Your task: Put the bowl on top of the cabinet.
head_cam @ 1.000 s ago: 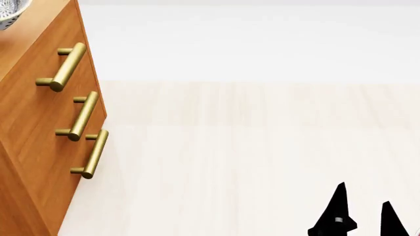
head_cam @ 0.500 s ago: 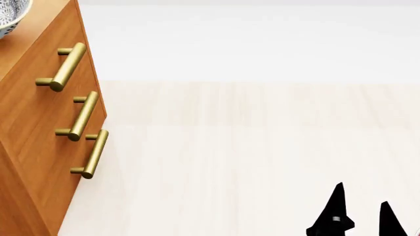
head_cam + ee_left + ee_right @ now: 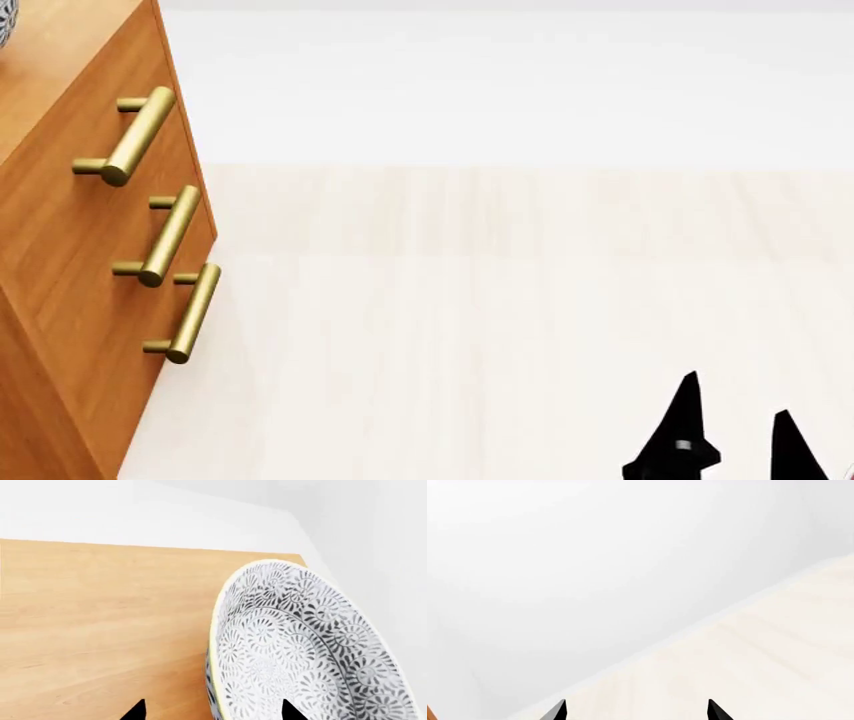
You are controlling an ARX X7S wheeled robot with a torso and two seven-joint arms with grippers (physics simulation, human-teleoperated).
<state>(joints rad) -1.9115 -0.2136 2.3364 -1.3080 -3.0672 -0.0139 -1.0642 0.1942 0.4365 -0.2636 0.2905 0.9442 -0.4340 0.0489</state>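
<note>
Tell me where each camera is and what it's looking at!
Head view: on the robot's head, looking forward and down at the cabinet front, the floor and the right gripper.
Left wrist view: near the left gripper, facing the cabinet top and the tilted bowl; only fingertips show.
Right wrist view: near the right gripper, facing floor and wall; only fingertips show.
Shared: head and left wrist views both show cabinet and bowl.
</note>
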